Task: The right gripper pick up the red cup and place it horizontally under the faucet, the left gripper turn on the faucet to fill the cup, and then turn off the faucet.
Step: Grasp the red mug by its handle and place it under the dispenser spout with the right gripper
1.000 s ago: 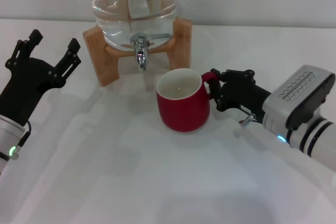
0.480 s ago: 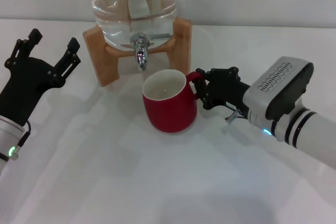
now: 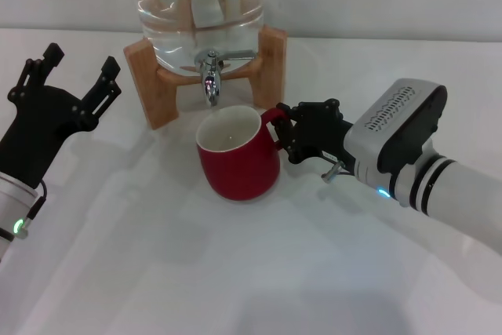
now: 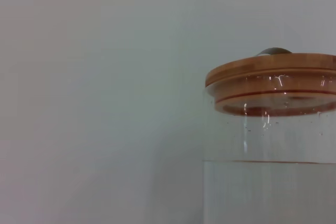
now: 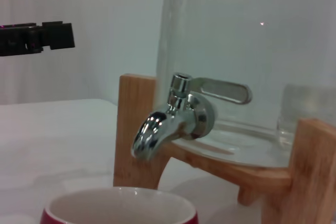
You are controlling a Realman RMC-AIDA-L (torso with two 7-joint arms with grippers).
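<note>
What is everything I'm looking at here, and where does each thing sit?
water jug: one, clear glass with water in it, at the back of the table, resting in the stand.
lid: one, wooden, on top of the jug.
wooden stand: one, light brown, cradling the jug.
faucet: one, shiny chrome, at the jug's front, spout pointing down.
red cup: one, dark red with a cream inside, held tipped slightly to the left, just in front of and below the spout.
table: one, white, under everything.
left gripper: one, black, open, raised to the left of the stand, holding nothing.
right gripper: one, black, shut on the cup's handle, from the right.
</note>
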